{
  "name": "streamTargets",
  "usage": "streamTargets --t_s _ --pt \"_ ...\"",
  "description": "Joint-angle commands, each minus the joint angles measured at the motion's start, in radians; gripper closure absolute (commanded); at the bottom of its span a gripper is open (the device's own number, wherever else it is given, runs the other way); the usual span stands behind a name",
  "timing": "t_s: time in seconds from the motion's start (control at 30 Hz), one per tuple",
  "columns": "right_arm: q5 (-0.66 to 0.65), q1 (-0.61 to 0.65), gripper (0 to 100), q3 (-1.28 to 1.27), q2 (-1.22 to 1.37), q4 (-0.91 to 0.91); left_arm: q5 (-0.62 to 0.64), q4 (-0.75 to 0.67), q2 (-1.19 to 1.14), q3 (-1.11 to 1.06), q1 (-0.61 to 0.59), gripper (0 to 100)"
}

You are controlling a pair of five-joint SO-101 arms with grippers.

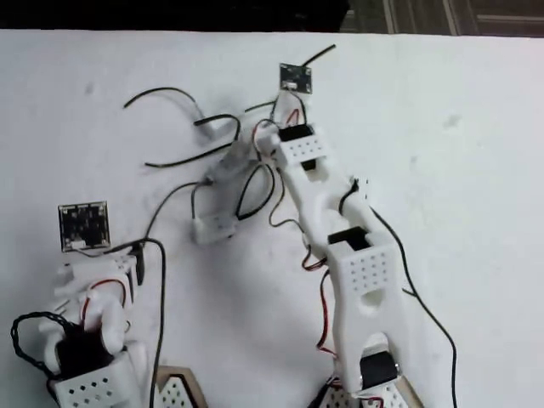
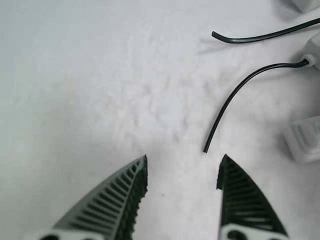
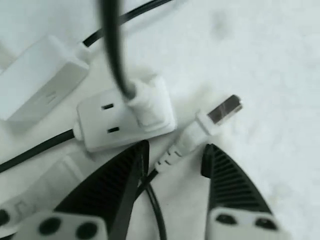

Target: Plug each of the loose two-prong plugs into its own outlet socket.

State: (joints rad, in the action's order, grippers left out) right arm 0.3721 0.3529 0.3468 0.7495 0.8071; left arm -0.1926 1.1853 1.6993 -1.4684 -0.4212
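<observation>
Simply white table point(image 1: 476, 153), dark background point(image 1: 170, 13).

Near the right gripper point(image 3: 172, 147) you can count one loose two-prong plug point(image 3: 220, 111) between its fingers, one two-slot outlet socket point(image 3: 102, 125) just ahead with one corded plug body point(image 3: 150, 105) touching it, and one white block point(image 3: 40, 80) beyond. Ahead of the left gripper point(image 2: 182, 160) you have two black cords point(image 2: 235, 92). From above, you have two dark square boards point(image 1: 84, 225), one at each arm's tip.
</observation>
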Motion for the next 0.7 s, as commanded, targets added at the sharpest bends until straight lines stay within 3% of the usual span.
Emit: streamTargets --t_s 0.0,0.4,0.67 --pt "0.005 -0.024 98.3 0.046 0.001 0.005 -0.009 -0.009 0.013 0.003 -0.004 77" --pt "-0.003 -0.125 98.2 0.04 -0.283 0.38 -0.009 -0.009 0.013 0.003 -0.002 77" --pt "-0.005 -0.122 98.2 0.04 -0.544 0.604 -0.009 -0.009 0.013 0.003 -0.002 77"
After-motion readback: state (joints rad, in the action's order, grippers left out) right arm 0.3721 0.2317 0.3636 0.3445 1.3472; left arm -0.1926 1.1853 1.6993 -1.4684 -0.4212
